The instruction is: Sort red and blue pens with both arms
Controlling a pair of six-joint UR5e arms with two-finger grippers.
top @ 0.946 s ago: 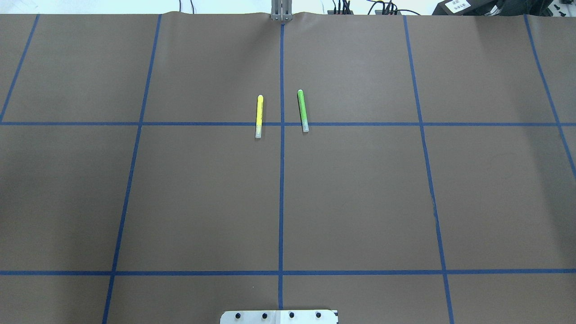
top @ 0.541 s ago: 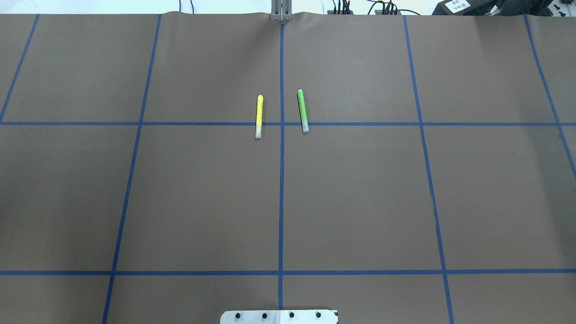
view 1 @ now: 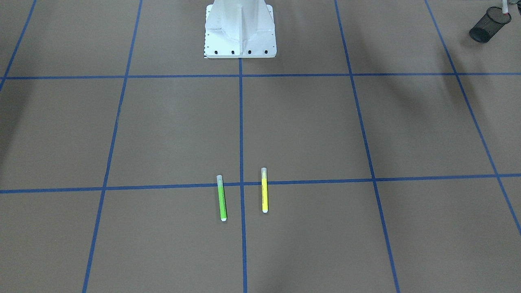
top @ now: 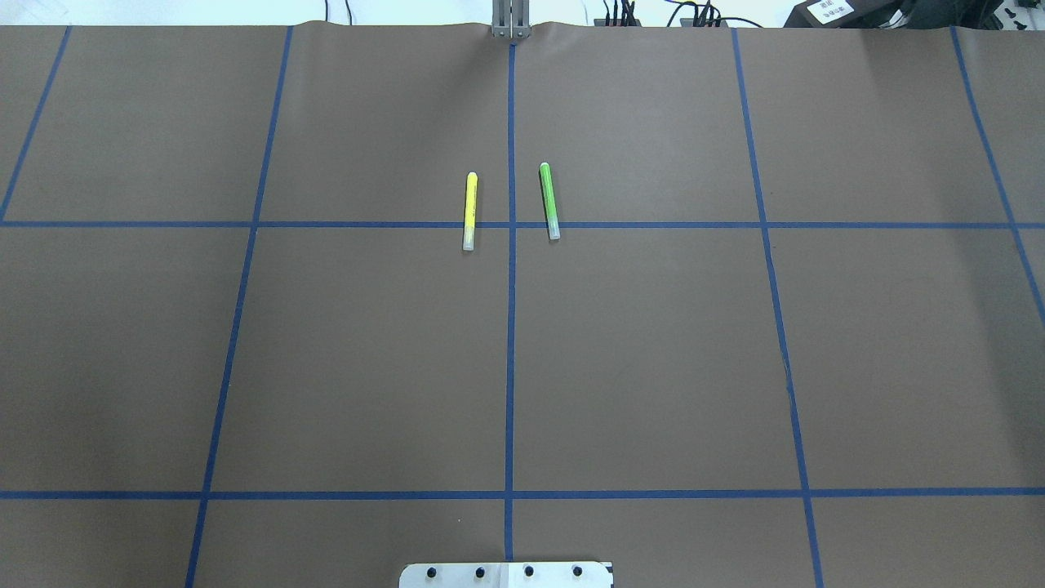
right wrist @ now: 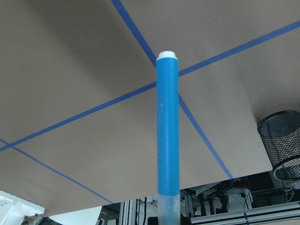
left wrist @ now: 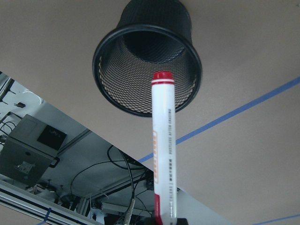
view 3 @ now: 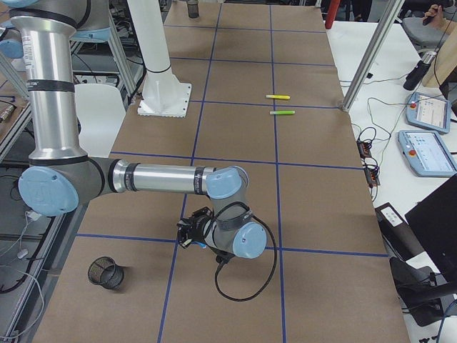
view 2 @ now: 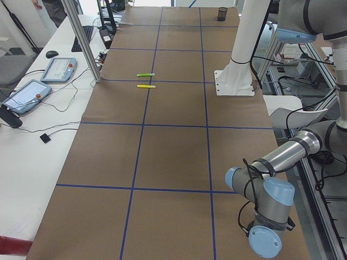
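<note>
In the left wrist view the red pen (left wrist: 162,154), white-barrelled with a red cap and red end, sticks out of my left gripper (left wrist: 164,220), which is shut on it. Its far end points at the mouth of a black mesh cup (left wrist: 154,18) lying just beyond it. In the right wrist view the blue pen (right wrist: 168,136) is held the same way by my right gripper (right wrist: 168,219), over the brown mat. A second black mesh cup (right wrist: 281,140) stands off to its right. The right arm's wrist (view 3: 214,232) hovers low over the mat.
A yellow marker (top: 469,211) and a green marker (top: 549,201) lie side by side near the mat's middle, either side of the centre blue line. The left-side cup (view 1: 484,30) sits at the mat's corner. The white robot base (view 1: 240,28) stands mid-table.
</note>
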